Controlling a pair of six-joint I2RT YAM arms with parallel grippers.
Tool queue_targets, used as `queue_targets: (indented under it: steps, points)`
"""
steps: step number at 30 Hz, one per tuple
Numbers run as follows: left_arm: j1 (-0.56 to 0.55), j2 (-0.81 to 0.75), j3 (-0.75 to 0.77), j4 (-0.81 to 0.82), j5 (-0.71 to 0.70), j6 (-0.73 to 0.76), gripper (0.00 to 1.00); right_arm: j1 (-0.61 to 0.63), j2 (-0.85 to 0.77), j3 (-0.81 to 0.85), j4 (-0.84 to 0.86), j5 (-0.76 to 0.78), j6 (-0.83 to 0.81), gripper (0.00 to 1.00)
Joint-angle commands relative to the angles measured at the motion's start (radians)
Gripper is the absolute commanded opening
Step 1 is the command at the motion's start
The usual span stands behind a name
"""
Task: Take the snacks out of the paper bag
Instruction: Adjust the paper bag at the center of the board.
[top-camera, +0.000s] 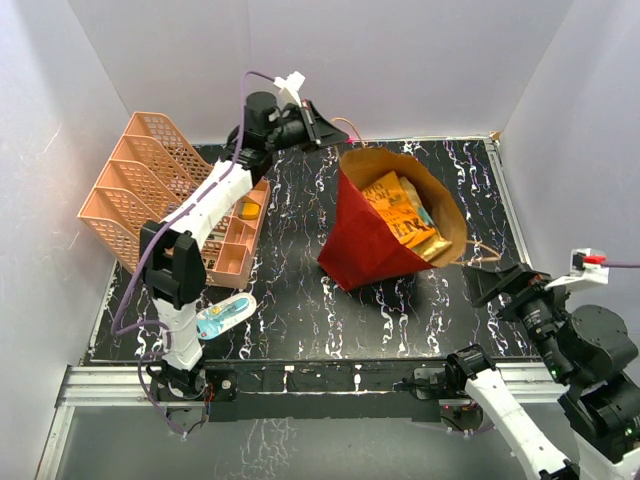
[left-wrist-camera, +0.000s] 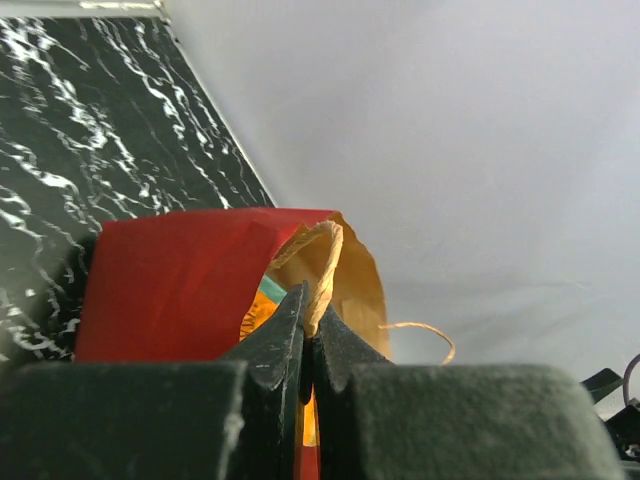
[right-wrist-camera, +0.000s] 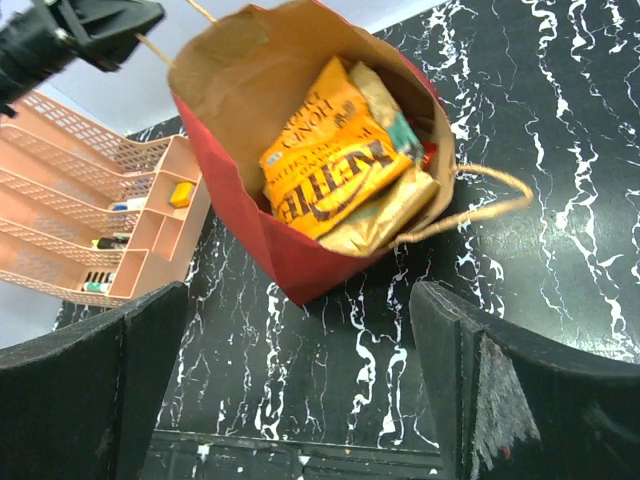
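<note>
The paper bag, red outside and brown inside, hangs tilted above the black marbled table with its mouth open to the upper right. An orange chip bag and other snacks lie inside, also seen in the right wrist view. My left gripper is at the back by the bag's rim, shut on the twine handle and holding it up. My right gripper is open and empty, at the front right, a little short of the bag. The other twine handle sticks out loose from the bag's rim.
A pink plastic basket organizer stands at the left with small items in its trays. A blue-white blister-packed item lies at the front left by the left arm's base. Grey walls close in the table on three sides.
</note>
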Motion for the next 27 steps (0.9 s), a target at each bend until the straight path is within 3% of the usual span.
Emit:
queue_targets:
  steps: [1,5,10,13,19,22,27]
  points:
    - [0.095,-0.175,0.018,-0.013,0.024,0.027,0.00,0.009,0.068,-0.037,0.116,-0.041,-0.048,0.98]
    - [0.134,-0.219,-0.023,-0.066,0.050,0.044,0.00,0.010,0.135,-0.080,0.187,-0.041,-0.005,0.98]
    - [0.149,-0.261,-0.064,-0.110,0.018,0.062,0.00,0.009,0.308,-0.093,0.196,0.156,0.179,0.98]
    - [0.160,-0.263,-0.046,-0.190,-0.038,0.088,0.00,0.009,0.432,-0.080,0.232,0.199,0.240,0.98]
    - [0.186,-0.262,-0.069,-0.249,-0.068,0.084,0.00,0.001,0.614,-0.116,0.521,0.176,0.188,0.99]
    - [0.204,-0.277,-0.104,-0.233,-0.059,0.065,0.00,-0.070,0.747,-0.079,0.624,0.059,0.156,0.99]
    - [0.229,-0.295,-0.125,-0.222,-0.048,0.053,0.00,-0.325,0.943,-0.063,0.801,-0.327,0.143,0.92]
